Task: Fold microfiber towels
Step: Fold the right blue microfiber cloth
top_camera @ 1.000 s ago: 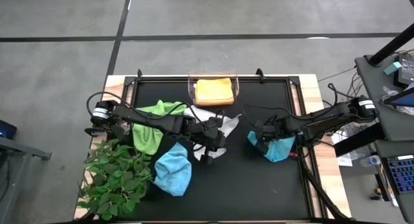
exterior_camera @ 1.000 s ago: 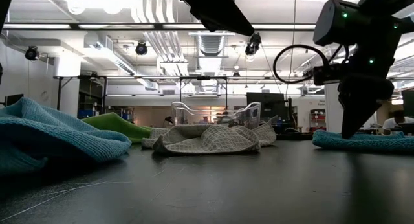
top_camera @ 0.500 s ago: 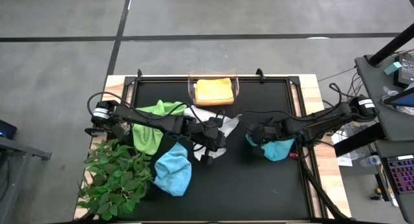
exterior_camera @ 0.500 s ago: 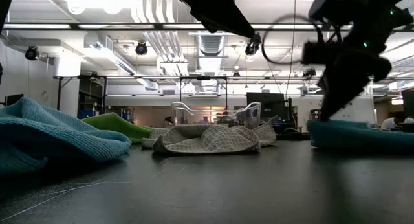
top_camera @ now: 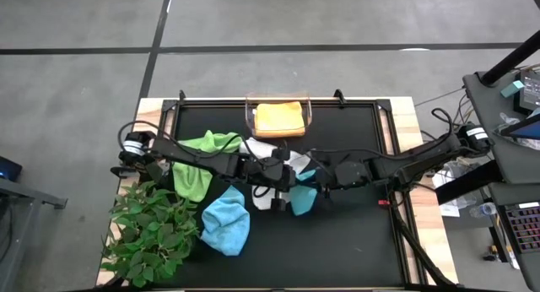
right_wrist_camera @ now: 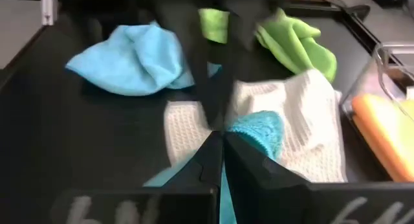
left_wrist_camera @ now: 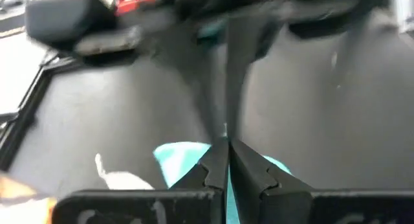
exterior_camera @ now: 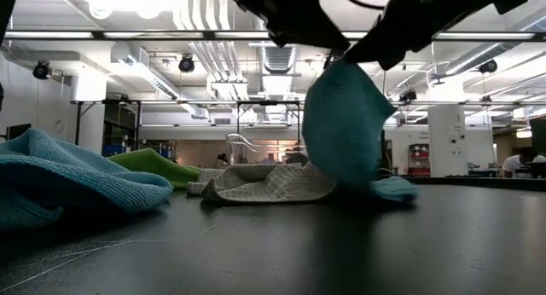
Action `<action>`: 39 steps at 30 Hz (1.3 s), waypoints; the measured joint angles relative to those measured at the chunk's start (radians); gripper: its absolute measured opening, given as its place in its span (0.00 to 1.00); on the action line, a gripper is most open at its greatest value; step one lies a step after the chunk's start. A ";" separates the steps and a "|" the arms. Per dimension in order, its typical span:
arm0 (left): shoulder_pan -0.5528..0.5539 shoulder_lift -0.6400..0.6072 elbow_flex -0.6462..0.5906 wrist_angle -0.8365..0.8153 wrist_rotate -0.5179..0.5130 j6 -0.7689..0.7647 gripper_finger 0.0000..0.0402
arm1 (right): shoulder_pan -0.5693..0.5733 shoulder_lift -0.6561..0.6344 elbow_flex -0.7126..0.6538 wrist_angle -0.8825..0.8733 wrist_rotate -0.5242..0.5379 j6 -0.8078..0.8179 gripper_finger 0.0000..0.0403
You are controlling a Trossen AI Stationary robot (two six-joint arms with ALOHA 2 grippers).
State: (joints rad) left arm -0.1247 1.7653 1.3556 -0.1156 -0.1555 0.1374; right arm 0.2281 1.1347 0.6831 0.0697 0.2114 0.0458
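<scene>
From above, the soft teal microfiber towel point(top_camera: 305, 196) hangs near the table's centre, pinched by the right gripper point(top_camera: 314, 181), whose dark arm stretches in low from three o'clock. Only the table-level camera shows this teal towel point(exterior_camera: 343, 135) lifted, one corner trailing on the black table top point(exterior_camera: 341, 244). The right wrist camera adds that the right gripper's fingers point(right_wrist_camera: 240, 160) are pressed together on teal cloth above the pale grey-white waffle-weave towel point(right_wrist_camera: 304, 120).

The left gripper point(top_camera: 272, 179) lies just at nine o'clock of the right one, over the grey-white towel point(top_camera: 268, 199), its arm reaching in from nine o'clock across the lime green towel point(top_camera: 199, 164). Its fingers point(left_wrist_camera: 206, 173) are closed tight together; teal cloth shows right behind them, but whether they hold it I cannot tell.

The light blue crumpled towel point(top_camera: 226, 222) sits at seven o'clock of the grippers, beside the leafy green plant point(top_camera: 150, 233). The yellow-orange folded towel point(top_camera: 279, 118) rests in the clear plastic bin point(top_camera: 249, 115) at twelve o'clock on the table.
</scene>
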 joint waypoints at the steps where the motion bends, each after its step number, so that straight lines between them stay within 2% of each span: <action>1: 0.001 0.000 -0.006 -0.002 -0.002 0.000 0.00 | 0.001 0.001 -0.003 0.007 0.002 -0.009 0.02; 4: 0.006 -0.003 -0.014 -0.001 -0.014 0.000 0.00 | 0.001 0.002 -0.006 0.048 0.038 0.028 0.02; 7: 0.015 -0.015 -0.014 0.002 -0.030 0.000 0.00 | 0.002 -0.016 -0.003 0.062 0.122 0.047 0.02; 10: 0.021 -0.045 -0.018 0.010 -0.034 0.001 0.00 | -0.001 -0.053 0.036 0.003 0.112 -0.043 0.02; 14: 0.021 -0.078 -0.033 -0.032 -0.013 0.031 0.00 | 0.001 -0.100 0.116 -0.184 -0.075 -0.103 0.02; 16: 0.023 -0.093 -0.038 -0.022 -0.010 0.058 0.00 | 0.001 -0.102 0.133 -0.353 -0.246 -0.094 0.02; 18: 0.023 -0.114 -0.044 -0.007 -0.006 0.074 0.00 | 0.003 -0.090 0.134 -0.461 -0.388 -0.020 0.02; 20: 0.023 -0.118 -0.053 0.007 -0.004 0.075 0.00 | 0.019 -0.077 0.109 -0.530 -0.413 0.092 0.02; 23: 0.023 -0.085 -0.080 0.007 0.000 0.048 0.00 | 0.046 -0.061 0.069 -0.516 -0.346 0.194 0.02; 28: 0.023 -0.048 -0.141 0.115 0.000 0.000 0.00 | 0.079 -0.031 -0.002 -0.527 -0.087 0.254 0.02; 30: 0.023 -0.022 -0.157 0.111 0.000 -0.012 0.00 | 0.080 -0.027 -0.029 -0.498 -0.010 0.283 0.02; 36: 0.023 0.006 -0.155 0.147 0.001 -0.028 0.00 | 0.080 -0.026 -0.113 -0.356 -0.026 0.283 0.06; 39: 0.023 0.013 -0.162 0.134 0.001 -0.028 0.01 | 0.086 -0.005 -0.149 -0.287 -0.031 0.164 0.13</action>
State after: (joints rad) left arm -0.1020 1.7780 1.1933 0.0184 -0.1545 0.1089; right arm 0.3145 1.1293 0.5342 -0.2173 0.1804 0.2096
